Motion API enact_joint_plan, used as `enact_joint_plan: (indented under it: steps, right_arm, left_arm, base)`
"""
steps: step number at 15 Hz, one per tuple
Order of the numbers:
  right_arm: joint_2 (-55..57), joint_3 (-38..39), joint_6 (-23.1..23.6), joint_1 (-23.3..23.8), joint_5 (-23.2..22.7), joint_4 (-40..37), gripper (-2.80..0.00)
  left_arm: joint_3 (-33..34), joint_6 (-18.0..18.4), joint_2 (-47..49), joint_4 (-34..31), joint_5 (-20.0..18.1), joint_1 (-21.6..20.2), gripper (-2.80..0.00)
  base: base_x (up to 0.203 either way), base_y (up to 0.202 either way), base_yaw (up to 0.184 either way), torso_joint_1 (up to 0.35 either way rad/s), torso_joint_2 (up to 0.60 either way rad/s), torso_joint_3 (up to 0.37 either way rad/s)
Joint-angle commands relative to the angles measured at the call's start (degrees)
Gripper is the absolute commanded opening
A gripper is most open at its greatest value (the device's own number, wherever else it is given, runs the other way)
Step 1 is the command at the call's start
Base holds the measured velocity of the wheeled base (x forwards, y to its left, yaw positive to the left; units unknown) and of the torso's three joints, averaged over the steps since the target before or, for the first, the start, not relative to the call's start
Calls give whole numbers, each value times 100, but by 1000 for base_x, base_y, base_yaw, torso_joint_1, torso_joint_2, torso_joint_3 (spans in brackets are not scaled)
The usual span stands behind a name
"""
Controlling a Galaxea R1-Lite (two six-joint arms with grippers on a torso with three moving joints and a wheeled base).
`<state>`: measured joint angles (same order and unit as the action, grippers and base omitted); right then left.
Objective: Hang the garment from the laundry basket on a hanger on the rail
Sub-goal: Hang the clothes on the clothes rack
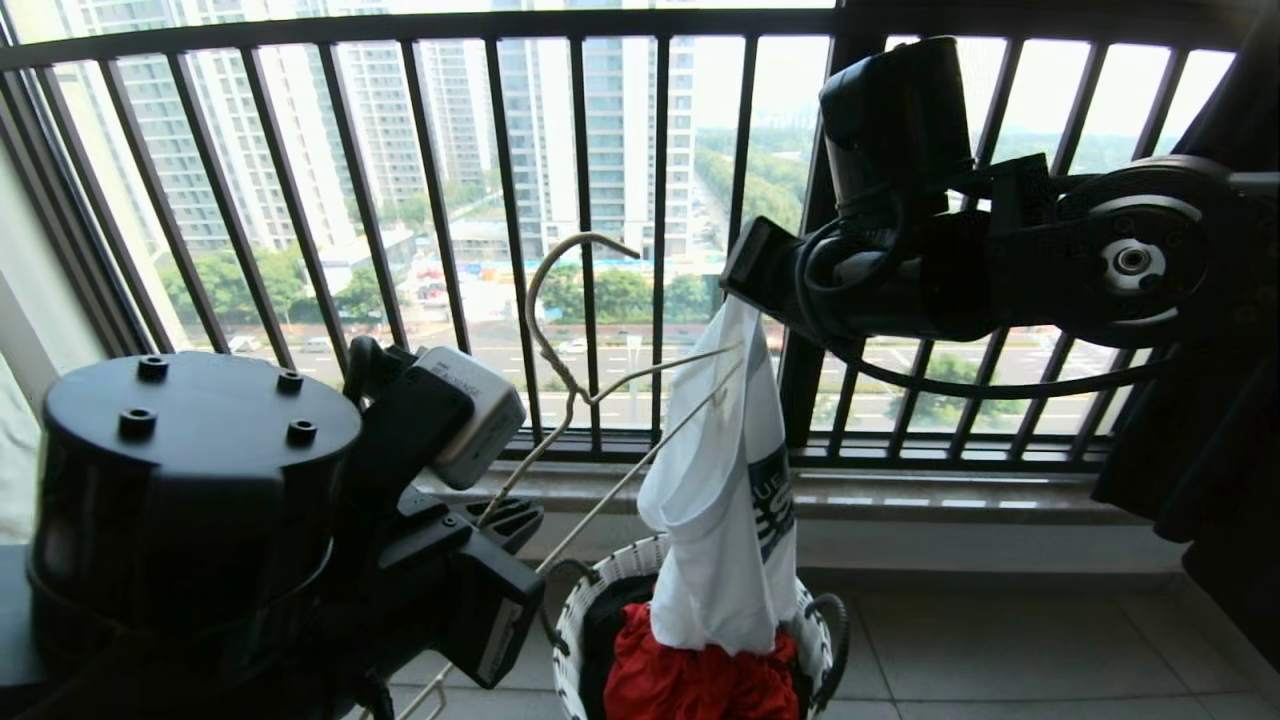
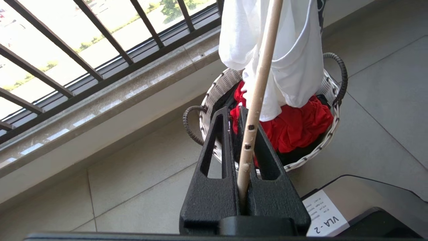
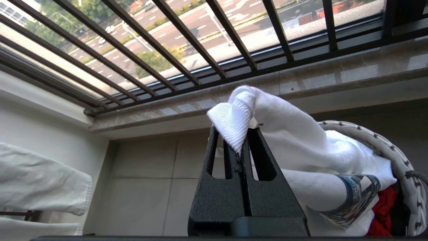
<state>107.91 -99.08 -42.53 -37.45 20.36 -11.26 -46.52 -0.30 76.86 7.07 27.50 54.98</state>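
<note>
i am holding the garment (image 1: 725,480) over the laundry basket (image 1: 572,620).
my right gripper (image 3: 241,134) is pinching its collar, my left gripper (image 2: 235,115) is clamping the hanger (image 1: 585,390).

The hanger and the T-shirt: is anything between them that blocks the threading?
Nothing visible. The left claw holds the hanger, whose shoulder already reaches the T-shirt that hangs from the right claw above the basket.

We face a black railing (image 1: 590,250) of thin vertical bars, daylit towers (image 1: 560,120) beyond, a pale stone sill (image 1: 950,495) below, grey floor tiles (image 1: 1000,650) underfoot.
</note>
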Motion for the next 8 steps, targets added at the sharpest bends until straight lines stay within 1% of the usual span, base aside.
enact_joint_plan:
  steps: [1, 3, 4, 5, 7, 8]
  right_arm:
    - [-16, 29, -27, -60, 12, 21, -280]
    - [-16, 29, -36, -60, 12, 27, -280]
    - [-7, 29, -36, -60, 12, 27, -280]
    - [-17, 28, -36, -60, 21, 27, -280]
    - [-42, 8, -27, -36, 117, 35, -280]
    - [-42, -6, -27, -26, 234, 45, -280]
  left_arm:
    - [-15, -53, 117, 5, 8, 46, -280]
    - [-16, -152, 160, 5, 6, 160, -280]
    - [-11, -142, 238, 5, 34, 164, -280]
    - [-2, -132, 306, 13, 193, 156, -280]
    - [-24, -108, 363, 14, 672, 140, -280]
    - [-75, -94, 347, 14, 753, 136, -280]
  base:
    - [0, 0, 0, 0, 0, 0]
    - [0, 0, 0, 0, 0, 0]
    - [0, 0, 0, 0, 0, 0]
    - [0, 0, 0, 0, 0, 0]
    - [0, 0, 0, 0, 0, 0]
    - [0, 0, 0, 0, 0, 0]
